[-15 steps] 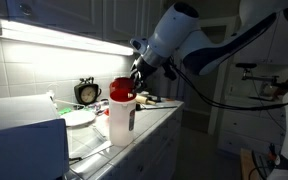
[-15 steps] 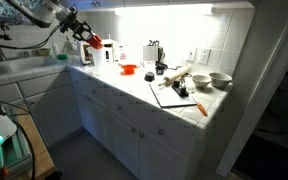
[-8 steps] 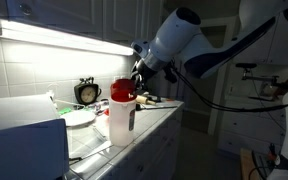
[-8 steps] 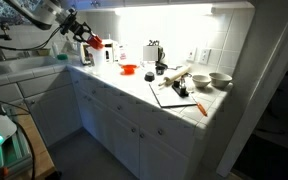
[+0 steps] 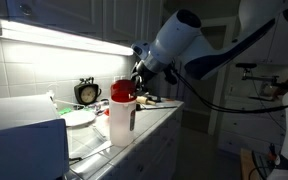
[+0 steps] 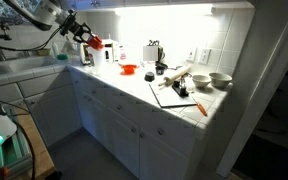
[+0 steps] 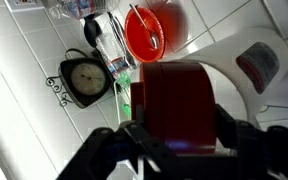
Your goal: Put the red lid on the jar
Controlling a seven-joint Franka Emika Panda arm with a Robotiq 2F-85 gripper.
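The red lid (image 5: 122,91) is held in my gripper (image 5: 136,79), level with the top of the jar (image 5: 120,120). The jar is a tall whitish one standing near the counter's front edge. From this angle the lid looks right over the jar's mouth, but I cannot tell whether they touch. In the wrist view the red lid (image 7: 174,95) fills the space between the two dark fingers of the gripper (image 7: 174,135) and hides only part of the jar. In an exterior view the lid (image 6: 95,43) hangs above the counter's far end, held by the gripper (image 6: 85,37).
A small black clock (image 5: 87,93) stands by the tiled wall and also shows in the wrist view (image 7: 85,79). A red bowl (image 7: 150,30) sits on the counter (image 6: 134,85). White bowls (image 6: 220,79) and a cutting board (image 6: 176,95) lie farther along. A white plate (image 5: 79,118) lies behind the jar.
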